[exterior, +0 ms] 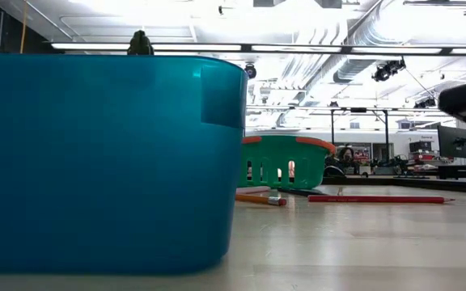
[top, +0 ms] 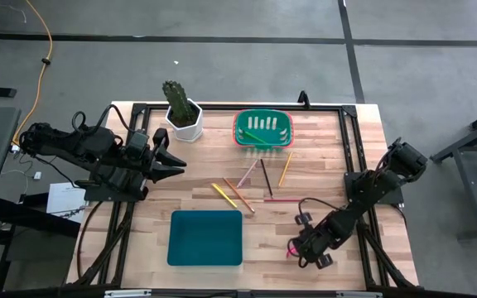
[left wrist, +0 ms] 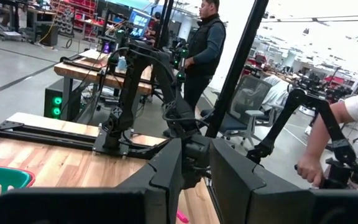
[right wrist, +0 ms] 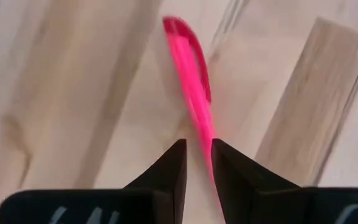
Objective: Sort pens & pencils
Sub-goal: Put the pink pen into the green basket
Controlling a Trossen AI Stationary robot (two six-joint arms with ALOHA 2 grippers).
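Pencils (top: 243, 189) are seen scattered on the wooden table (top: 330, 149) between the green basket (top: 263, 129) and the teal bin (top: 205, 238): yellow, orange, red and dark sticks, fanned out and partly crossing, with a pale pink stick among them. In the low view a red pencil (exterior: 376, 199) lies flat to the right of the basket (exterior: 285, 162), and an orange one (exterior: 259, 199) sits just beside the bin (exterior: 103, 162).

A bright pink pen (right wrist: 194, 81) lies on the table beneath the right tool (right wrist: 197, 155), whose fingers are part open just above it, low over the table's near right part (top: 303, 247).

The left tool (top: 168, 161) is held over the table's left edge near the potted cactus (top: 180, 108); its fingers (left wrist: 166, 171) stand narrowly apart with nothing between them. A person (left wrist: 204, 43) is seen standing in the room beyond.
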